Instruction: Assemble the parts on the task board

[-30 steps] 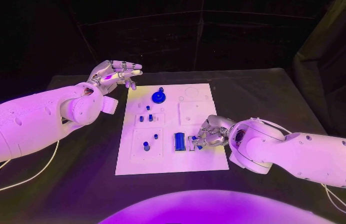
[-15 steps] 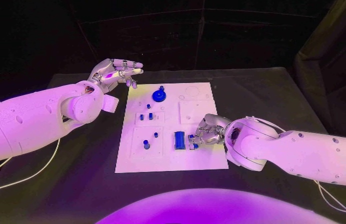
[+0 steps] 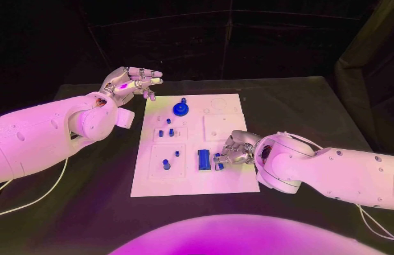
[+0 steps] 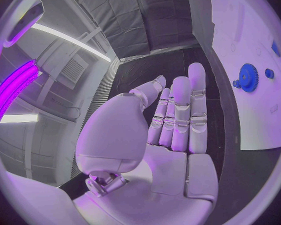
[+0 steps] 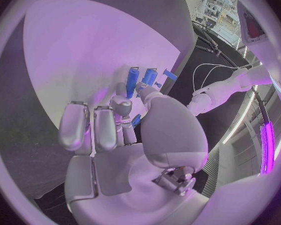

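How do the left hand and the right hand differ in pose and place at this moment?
The left hand hangs raised off the board's far left corner, palm empty; the right hand is raised over the board. Left fingers stretch out straight; right fingers curl beside the blue parts. Both are silver.

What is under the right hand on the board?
Under the right hand lies a small blue part, next to the blue block on the board. The fingers cover how it is held.

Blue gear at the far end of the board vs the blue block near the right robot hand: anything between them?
Head view: between the blue gear and the blue block lie small blue pegs on the white task board.
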### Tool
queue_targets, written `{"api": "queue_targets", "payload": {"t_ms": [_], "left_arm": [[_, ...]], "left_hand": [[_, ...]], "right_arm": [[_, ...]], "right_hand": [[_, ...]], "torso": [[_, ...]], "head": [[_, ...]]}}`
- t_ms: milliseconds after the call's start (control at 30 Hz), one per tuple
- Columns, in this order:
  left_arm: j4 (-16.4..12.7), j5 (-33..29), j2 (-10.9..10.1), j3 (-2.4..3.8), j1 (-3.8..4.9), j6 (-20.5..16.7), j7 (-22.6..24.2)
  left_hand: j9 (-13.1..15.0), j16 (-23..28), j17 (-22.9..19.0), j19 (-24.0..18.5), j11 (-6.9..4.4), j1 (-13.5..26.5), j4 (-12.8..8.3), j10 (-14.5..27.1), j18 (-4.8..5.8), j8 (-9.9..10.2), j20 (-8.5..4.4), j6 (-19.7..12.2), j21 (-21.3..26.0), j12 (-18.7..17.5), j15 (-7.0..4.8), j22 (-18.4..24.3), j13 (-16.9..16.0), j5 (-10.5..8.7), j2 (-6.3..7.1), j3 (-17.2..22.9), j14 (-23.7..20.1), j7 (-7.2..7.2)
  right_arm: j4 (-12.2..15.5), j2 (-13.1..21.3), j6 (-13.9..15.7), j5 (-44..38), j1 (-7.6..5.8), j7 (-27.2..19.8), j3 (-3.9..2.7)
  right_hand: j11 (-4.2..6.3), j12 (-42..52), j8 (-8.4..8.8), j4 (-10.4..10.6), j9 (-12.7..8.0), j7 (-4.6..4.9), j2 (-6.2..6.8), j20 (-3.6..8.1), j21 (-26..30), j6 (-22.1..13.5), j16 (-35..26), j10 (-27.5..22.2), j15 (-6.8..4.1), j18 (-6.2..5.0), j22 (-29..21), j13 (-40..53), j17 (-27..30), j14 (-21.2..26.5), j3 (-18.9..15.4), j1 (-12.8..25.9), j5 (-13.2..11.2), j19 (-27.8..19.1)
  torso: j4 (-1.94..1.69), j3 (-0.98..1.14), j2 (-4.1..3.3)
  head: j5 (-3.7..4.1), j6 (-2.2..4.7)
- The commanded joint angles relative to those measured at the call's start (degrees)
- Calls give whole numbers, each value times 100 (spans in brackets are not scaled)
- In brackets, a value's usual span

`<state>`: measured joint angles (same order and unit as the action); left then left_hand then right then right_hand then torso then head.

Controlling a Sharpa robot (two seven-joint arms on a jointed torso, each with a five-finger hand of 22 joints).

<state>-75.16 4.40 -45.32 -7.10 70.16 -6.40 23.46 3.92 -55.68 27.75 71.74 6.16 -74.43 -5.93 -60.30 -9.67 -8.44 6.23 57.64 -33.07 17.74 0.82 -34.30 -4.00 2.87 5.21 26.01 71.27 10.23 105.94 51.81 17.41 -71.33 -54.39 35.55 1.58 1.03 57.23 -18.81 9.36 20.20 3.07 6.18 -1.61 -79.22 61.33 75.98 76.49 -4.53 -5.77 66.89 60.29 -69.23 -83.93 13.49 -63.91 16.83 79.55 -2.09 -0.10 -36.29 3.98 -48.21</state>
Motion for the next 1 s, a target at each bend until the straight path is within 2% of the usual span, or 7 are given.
{"api": "queue_targets", "payload": {"t_ms": [33, 333, 500, 667, 800, 900, 1000], "left_arm": [[-8, -17, -6, 4, 9, 57, 20], [-6, -17, -5, 4, 9, 59, 17], [0, -17, -8, 4, 10, 56, 15], [4, -17, -6, 4, 10, 60, 14], [10, -17, -4, 4, 10, 62, 13], [13, -17, -3, 4, 10, 62, 11], [15, -17, -4, 4, 9, 66, 7]], "left_hand": [[-4, 1, -7, -23, -9, 19, -14, 40, -76, -21, 5, -36, 34, 18, -1, 7, 9, 27, -48, 0, -39, 11], [-4, 1, -7, -23, -9, 19, -14, 40, -76, -21, 5, -36, 34, 18, -1, 7, 9, 27, -48, 0, -39, 11], [-4, 1, -7, -23, -9, 19, -14, 40, -76, -21, 5, -36, 34, 18, -1, 7, 9, 27, -48, 0, -39, 11], [-4, -4, -14, -23, -7, 16, -20, 47, -76, -25, 5, -42, 39, 23, -1, 11, 11, 25, -49, -1, -45, 15], [-4, -4, -14, -23, -7, 16, -20, 47, -76, -25, 5, -42, 39, 23, -1, 11, 11, 25, -49, -1, -45, 15], [-4, -4, -14, -23, -7, 16, -20, 47, -76, -25, 5, -42, 39, 23, -1, 11, 11, 25, -49, -1, -45, 15], [-4, -4, -14, -23, -7, 16, -20, 47, -76, -25, 5, -42, 39, 23, -1, 11, 11, 25, -49, -1, -45, 15]], "right_arm": [[8, -10, -70, -60, -5, 4, -1], [2, 0, -75, -118, -5, -3, -1], [17, 8, -99, -130, -5, -32, -1], [41, 29, -142, -134, -5, -94, -1], [59, 73, -260, -135, -5, -196, -1], [74, 124, -322, -138, -5, -271, -1], [95, 179, -339, -141, -5, -335, -1]], "right_hand": [[-6, 20, 3, 15, 14, 31, 29, 12, -22, 23, 5, 44, -26, 102, -5, 15, 9, -256, -122, 108, 11, 13], [-10, -6, 14, 115, 41, 29, 94, 7, -7, 15, -19, 28, -22, 96, -29, 20, 30, -249, -578, 321, -21, -3], [-9, -16, 20, 172, 56, 26, 81, 7, 2, 9, -31, 21, -23, 93, -43, 27, 39, -247, -821, 364, -150, -11], [-7, -8, 20, 177, 63, 24, 48, 7, 0, 10, -28, 24, -24, 94, -37, 39, 33, -248, -879, 337, -175, -9], [-5, -26, 25, -69, 78, 27, -9, 13, 9, 1, -38, 10, -28, 91, -49, 42, 39, -247, -924, -65, -131, -16], [-10, -53, 35, -198, 84, 36, -45, 9, 16, -7, -51, -4, -22, 90, -58, 32, 51, -244, -981, -238, -317, -24], [-17, -65, 41, -232, 88, 42, -53, 3, 22, -9, -56, -7, -16, 89, -66, 29, 54, -243, -1065, -256, -495, -29]], "torso": [[5, 1, 1], [-2, -1, -1], [0, 1, 5], [1, 2, 2], [1, 4, 4], [-1, 2, 2], [-3, 2, 1]], "head": [[-11, 4], [4, -7], [4, -5], [4, 3], [10, 9], [11, 11], [7, 10]]}}
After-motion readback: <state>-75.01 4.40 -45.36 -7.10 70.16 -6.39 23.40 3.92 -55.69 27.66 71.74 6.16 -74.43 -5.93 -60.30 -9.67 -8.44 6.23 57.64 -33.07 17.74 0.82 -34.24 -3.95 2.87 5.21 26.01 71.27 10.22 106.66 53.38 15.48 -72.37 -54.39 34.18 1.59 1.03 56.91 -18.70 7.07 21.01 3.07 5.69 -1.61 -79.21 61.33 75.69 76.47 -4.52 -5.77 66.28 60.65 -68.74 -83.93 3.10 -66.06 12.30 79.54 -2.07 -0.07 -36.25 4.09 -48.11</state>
